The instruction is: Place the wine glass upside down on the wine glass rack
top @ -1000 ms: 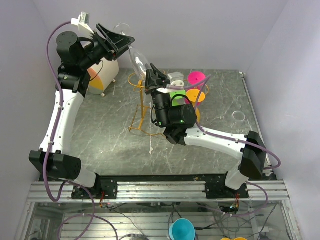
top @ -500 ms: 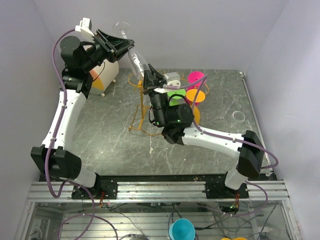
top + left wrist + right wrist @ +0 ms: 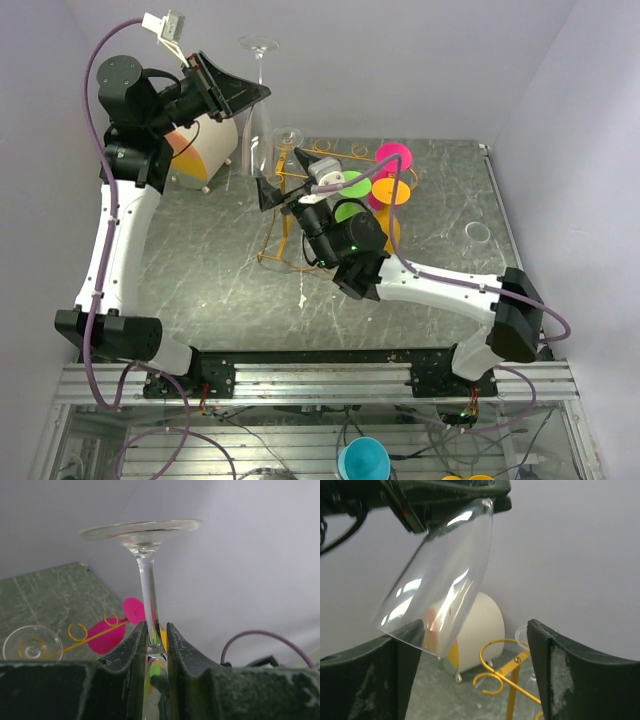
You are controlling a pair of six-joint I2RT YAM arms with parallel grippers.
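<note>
Glass: we saw a clear wine glass (image 3: pixel 254 140) with a long thin stem, a flat round foot and a tall narrow bowl. It was upside down, foot at the top and rim at the bottom. The right wrist view showed the bowl (image 3: pixel 440 580) tilted.
Glass position: it hung in the air off the table (image 3: pixel 220 250), between the drum (image 3: pixel 215 145) and the rack (image 3: pixel 281 222), to the left of the top rail. It was not on the rack.
Left gripper: the left gripper (image 3: pixel 258 92) was raised high, its fingers clamped on the stem (image 3: pixel 145 575) just above the bowl, with the foot well clear above them.
Right gripper: the right gripper (image 3: pixel 284 176) was spread wide and held nothing. The bowl's rim sat just beside one finger (image 3: pixel 405 645). We could not tell whether they touched.
Rack: a thin golden wire stand (image 3: pixel 502 677) with looped rail ends stood on the table. A second glass (image 3: pixel 288 135) showed its round foot at the rail.
Edges: the back wall was close behind the glass, the drum (image 3: pixel 480 625) was near on the left, and the rail and second glass were near on the right.
Open room: bare table lay in front of the drum and left of the rack. The coloured discs (image 3: pixel 392 156) crowded the rack's right side, and a clear ring (image 3: pixel 478 232) lay well apart near the right wall.
</note>
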